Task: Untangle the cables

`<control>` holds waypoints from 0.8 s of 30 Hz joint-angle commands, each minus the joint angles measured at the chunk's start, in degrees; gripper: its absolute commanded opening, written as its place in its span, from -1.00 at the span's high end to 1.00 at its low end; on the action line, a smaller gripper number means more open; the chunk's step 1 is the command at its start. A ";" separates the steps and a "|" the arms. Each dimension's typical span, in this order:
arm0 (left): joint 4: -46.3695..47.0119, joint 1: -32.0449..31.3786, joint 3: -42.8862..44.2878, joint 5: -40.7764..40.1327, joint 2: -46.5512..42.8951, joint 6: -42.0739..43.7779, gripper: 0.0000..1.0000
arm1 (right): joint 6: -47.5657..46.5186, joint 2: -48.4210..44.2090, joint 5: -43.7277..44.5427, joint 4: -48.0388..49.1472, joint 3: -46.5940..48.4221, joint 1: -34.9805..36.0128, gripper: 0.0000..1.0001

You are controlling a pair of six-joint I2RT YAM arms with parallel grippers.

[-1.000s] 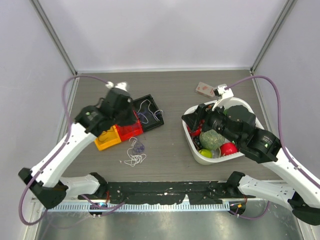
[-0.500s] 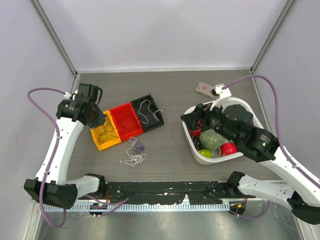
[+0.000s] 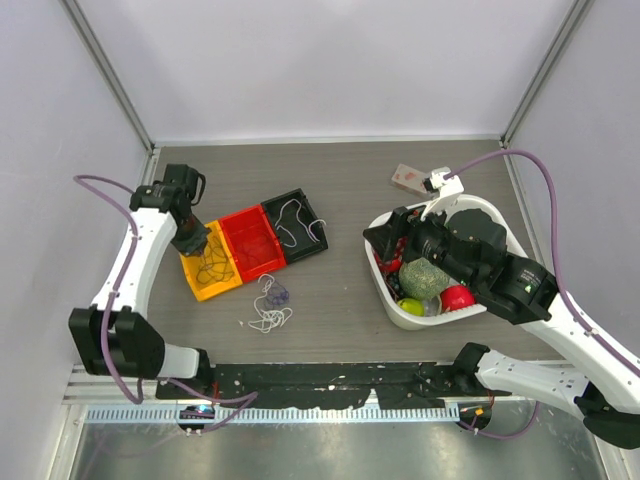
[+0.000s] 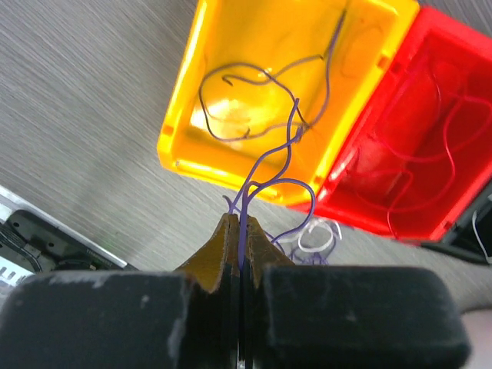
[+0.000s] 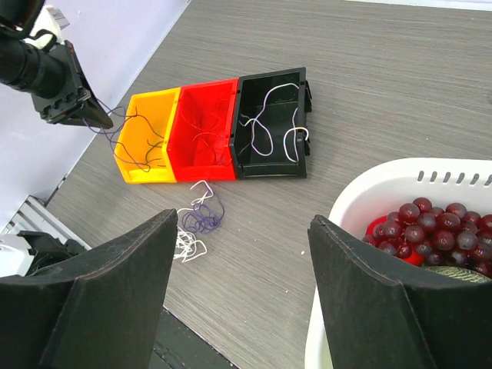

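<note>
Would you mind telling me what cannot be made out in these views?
- Left wrist: loose tangle, mostly behind the shut left gripper.
- Left wrist: black bin, cut by the right edge.
- Top external: held purple cable, too thin to trace.
- Right wrist: white basket, cut by the frame edges.

The left fingers (image 3: 191,241) over the yellow bin's (image 3: 214,292) far corner, dark cable (image 3: 212,266) inside; small tangle (image 3: 268,314) on table (image 3: 340,185)

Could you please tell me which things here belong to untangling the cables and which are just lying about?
Job: left gripper, purple cord it grips, red cord, white cord, loose tangle, yellow bin, red bin, black bin.
Lying about: white basket, grapes, packet.
</note>
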 commanded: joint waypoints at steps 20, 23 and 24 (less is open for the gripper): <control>24.51 6.78 -6.80 3.88 11.98 10.86 0.73 | 2.55 0.97 0.41 0.96 0.01 -0.17 -0.45; 20.55 6.69 -5.92 1.68 8.30 10.77 0.05 | 2.63 2.73 -1.52 1.40 -0.25 -0.17 -0.45; 19.84 6.78 -6.00 1.50 6.81 10.34 -0.10 | 2.72 3.34 -2.05 1.40 -0.25 -0.17 -0.45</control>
